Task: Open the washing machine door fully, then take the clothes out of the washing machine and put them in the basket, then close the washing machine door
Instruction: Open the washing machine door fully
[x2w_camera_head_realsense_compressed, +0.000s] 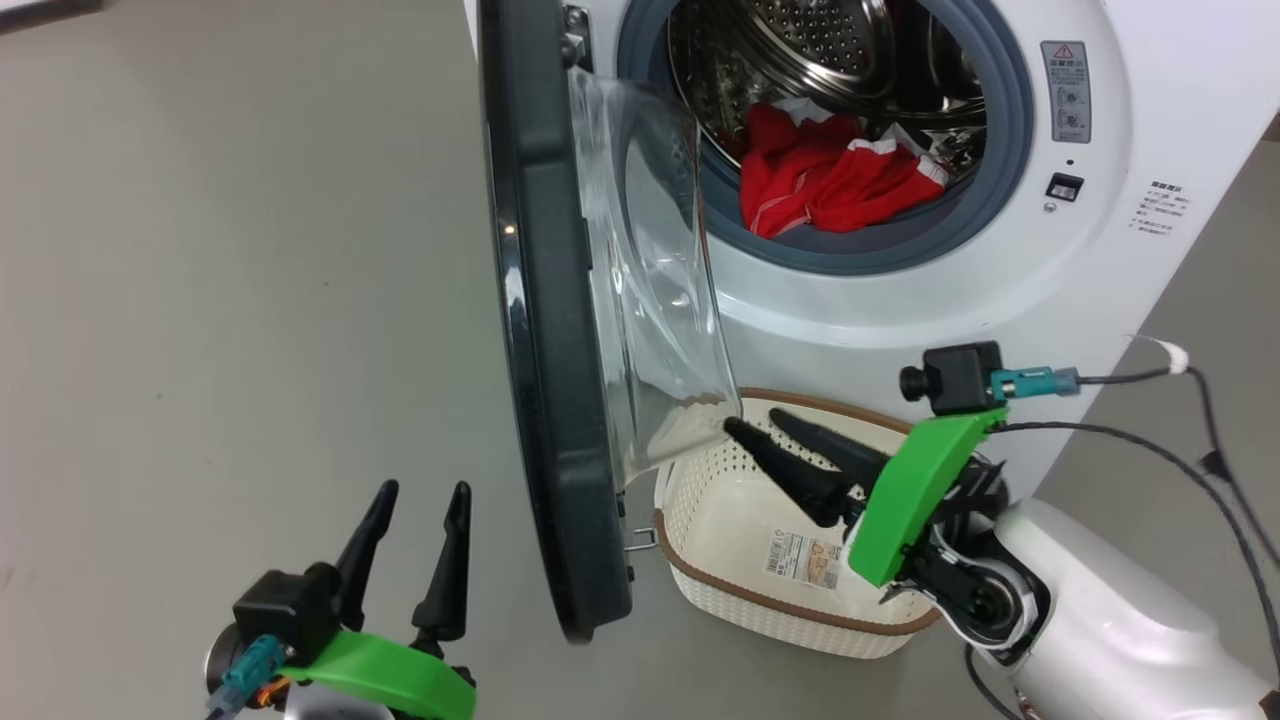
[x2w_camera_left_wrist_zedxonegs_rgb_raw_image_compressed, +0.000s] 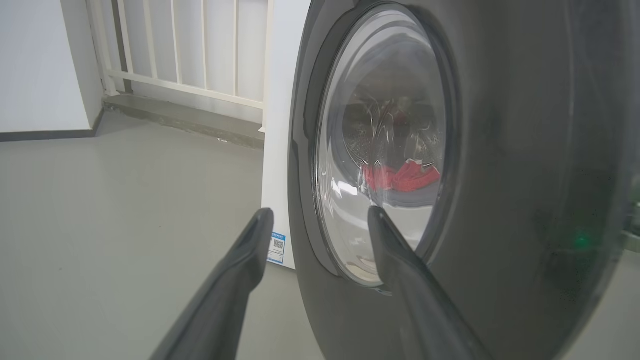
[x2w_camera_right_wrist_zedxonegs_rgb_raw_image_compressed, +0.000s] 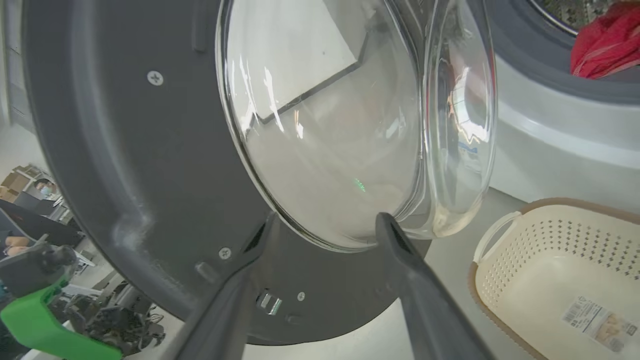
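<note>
Facing the washing machine (x2w_camera_head_realsense_compressed: 900, 320), glossy white, standing on smooth grey floor (x2w_camera_head_realsense_compressed: 250, 300). Hanging open at its left, the washing machine door (x2w_camera_head_realsense_compressed: 550, 350), black-rimmed, bulging clear glass. Sitting at its foot, the basket (x2w_camera_head_realsense_compressed: 700, 575), cream perforated plastic. Lying crumpled in the steel drum, the clothes (x2w_camera_head_realsense_compressed: 830, 185), red. Holding left fingers (x2w_camera_head_realsense_compressed: 448, 560) apart beside the door, right fingers (x2w_camera_head_realsense_compressed: 785, 470) apart over the basket.

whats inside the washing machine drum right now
A bunched pile of red clothes with white trim lies low at the front of the steel drum, by the grey ring. Anything under or behind the pile is covered, so I cannot tell if more is there.
</note>
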